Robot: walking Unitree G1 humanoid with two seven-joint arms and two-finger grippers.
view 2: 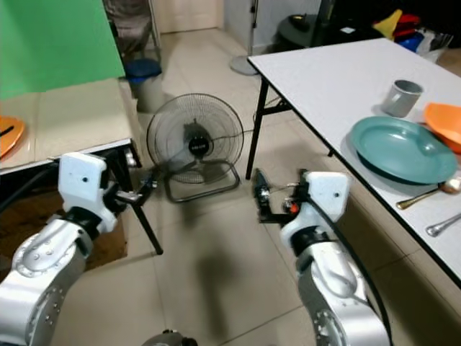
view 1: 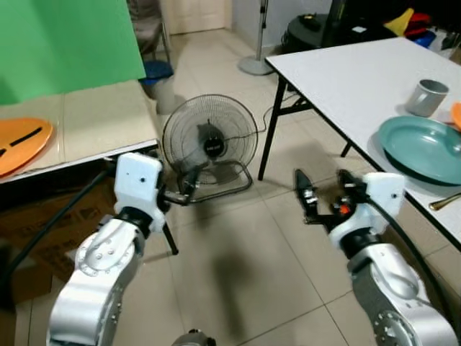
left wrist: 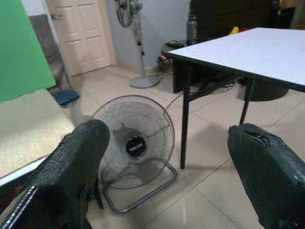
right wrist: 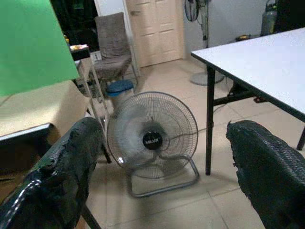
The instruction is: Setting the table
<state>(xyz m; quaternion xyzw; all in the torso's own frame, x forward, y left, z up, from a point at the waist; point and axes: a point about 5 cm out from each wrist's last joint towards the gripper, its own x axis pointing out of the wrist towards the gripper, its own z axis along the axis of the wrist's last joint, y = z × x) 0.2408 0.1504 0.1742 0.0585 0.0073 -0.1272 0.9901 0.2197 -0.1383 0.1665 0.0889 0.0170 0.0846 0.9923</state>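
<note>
Both arms reach out higher than the table top, and the left gripper (view 1: 189, 189) and the right gripper (view 1: 323, 193) are wide open with nothing in them. On the white table (view 1: 360, 79) at the right of the frame sit a green plate (view 1: 425, 148) and a gray cup (view 1: 429, 96). A floor fan (view 1: 209, 140) stands in the middle.

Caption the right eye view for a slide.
Both grippers, left and right, open and empty in front of a floor fan, beside the set table.
</note>
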